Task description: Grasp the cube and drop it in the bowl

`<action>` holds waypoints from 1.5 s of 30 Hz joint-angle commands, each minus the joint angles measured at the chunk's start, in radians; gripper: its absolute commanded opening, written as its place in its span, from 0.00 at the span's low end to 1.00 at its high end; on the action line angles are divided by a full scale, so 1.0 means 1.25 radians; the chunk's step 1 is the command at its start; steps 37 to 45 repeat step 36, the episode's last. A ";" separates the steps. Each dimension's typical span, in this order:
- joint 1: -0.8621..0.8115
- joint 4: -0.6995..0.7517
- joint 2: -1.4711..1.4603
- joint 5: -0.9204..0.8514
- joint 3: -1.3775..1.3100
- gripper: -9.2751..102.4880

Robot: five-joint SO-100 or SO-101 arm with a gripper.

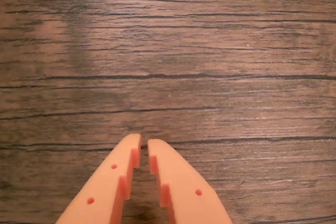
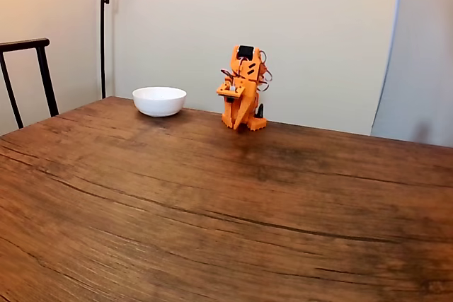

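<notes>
Orange fingers of the claw are seen nearly closed on nothing above bare wooden table in the wrist view, whereas the white bowl left of the folded arm is shown by the fixed view.

Overall light: warm, fairly dim indoor light in both views.
Source: a glow at the top left of the fixed view, above a dark lamp pole.
Shadows: soft ones beside the bowl.
Glare: a pale sheen on the worktop in the wrist view.
Sharpness: both views slightly soft and grainy.
</notes>
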State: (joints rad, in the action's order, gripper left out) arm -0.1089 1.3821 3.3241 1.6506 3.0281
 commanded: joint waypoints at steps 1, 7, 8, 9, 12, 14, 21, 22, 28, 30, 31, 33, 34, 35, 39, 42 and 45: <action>0.013 -0.020 -0.001 0.006 0.066 0.08; 0.055 -0.026 -0.001 0.048 0.066 0.08; 0.058 -0.027 -0.001 0.048 0.066 0.08; 0.058 -0.027 -0.001 0.048 0.066 0.08; 0.058 -0.049 -0.001 0.048 0.066 0.08; 0.058 -0.045 -0.001 0.048 0.066 0.08; 0.060 -0.067 -0.001 0.047 0.066 0.08; 0.060 -0.079 -0.001 0.047 0.066 0.08; 0.060 -0.109 -0.001 0.045 0.066 0.08; 0.060 -0.121 -0.001 0.045 0.066 0.08; 0.060 -0.121 -0.001 0.045 0.066 0.08; 0.060 -0.121 -0.001 0.045 0.066 0.08; 0.060 -0.123 -0.001 0.045 0.066 0.08; 0.060 -0.123 -0.001 0.045 0.066 0.08; 0.059 -0.123 -0.001 0.045 0.066 0.08; 0.059 -0.123 -0.001 0.045 0.066 0.08; 0.059 -0.123 -0.001 0.045 0.066 0.08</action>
